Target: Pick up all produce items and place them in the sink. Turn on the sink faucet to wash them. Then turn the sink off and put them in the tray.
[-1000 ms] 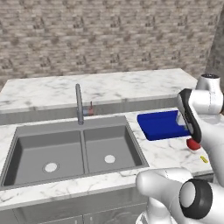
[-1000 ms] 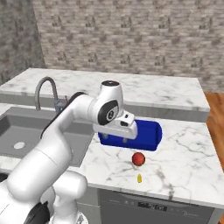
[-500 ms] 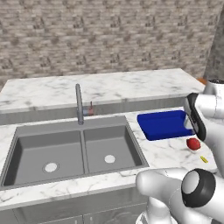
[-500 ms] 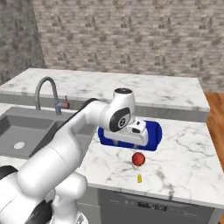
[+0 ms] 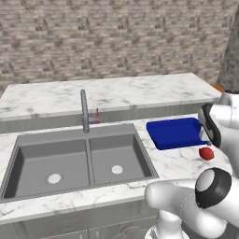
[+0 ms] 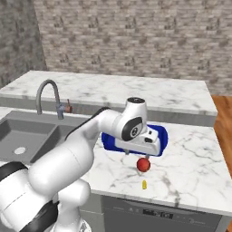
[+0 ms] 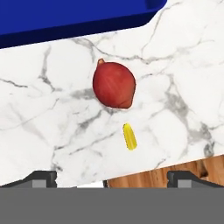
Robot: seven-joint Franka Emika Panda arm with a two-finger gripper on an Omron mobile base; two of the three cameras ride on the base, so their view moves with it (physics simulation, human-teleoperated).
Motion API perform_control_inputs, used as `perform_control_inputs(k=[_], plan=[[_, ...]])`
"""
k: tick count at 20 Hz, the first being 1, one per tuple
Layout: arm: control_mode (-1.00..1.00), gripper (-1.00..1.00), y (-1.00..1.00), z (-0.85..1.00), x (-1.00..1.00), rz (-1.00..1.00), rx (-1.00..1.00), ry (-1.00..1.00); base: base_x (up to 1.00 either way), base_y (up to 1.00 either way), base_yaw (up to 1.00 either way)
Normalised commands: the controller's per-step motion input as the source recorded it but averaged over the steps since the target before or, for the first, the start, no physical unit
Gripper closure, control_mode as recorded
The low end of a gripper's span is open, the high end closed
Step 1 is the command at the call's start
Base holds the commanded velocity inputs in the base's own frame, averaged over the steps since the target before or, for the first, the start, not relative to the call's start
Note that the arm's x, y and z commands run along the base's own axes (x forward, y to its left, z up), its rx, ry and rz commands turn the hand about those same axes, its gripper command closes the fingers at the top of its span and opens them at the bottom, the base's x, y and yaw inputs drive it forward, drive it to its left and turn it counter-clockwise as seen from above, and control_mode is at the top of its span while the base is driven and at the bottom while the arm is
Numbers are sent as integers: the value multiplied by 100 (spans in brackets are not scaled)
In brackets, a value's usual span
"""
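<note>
Left base view: the red fruit (image 5: pixel 206 153) lies on the counter (image 5: pixel 177 161) at 5 o'clock of the blue tray (image 5: pixel 175 132). Right base view: gripper (image 6: pixel 136 154) hovers above the fruit. Hand view: fingertips (image 7: pixel 41 178) stand wide apart, a yellow bit (image 7: pixel 129 136) just beside the fruit at 5 o'clock.

The sink (image 5: pixel 77 161) is set in the counter (image 5: pixel 177 163), with the faucet (image 5: pixel 84 112) behind it at the middle. The tray (image 5: pixel 175 133) lies on the counter to the right of the sink. The fruit (image 7: pixel 113 84) lies in front of the tray, near it. A small piece (image 7: pixel 129 136) lies just in front of the fruit, near the counter edge.
</note>
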Motion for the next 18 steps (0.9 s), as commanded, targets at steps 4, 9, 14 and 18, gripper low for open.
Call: perform_control_inputs(k=[4, 9, 14, 18], plan=[[-100, -100, -13, -26, 31, 0, 0, 1, 0, 0, 0], [-100, -100, -7, -26, 31, 0, 0, 1, 0, 0, 0], [-100, -100, -1, -25, 28, 0, 0, 1, 0, 0, 0], [-100, -100, -2, -27, 22, 0, 0, 3, 0, 0, 0]])
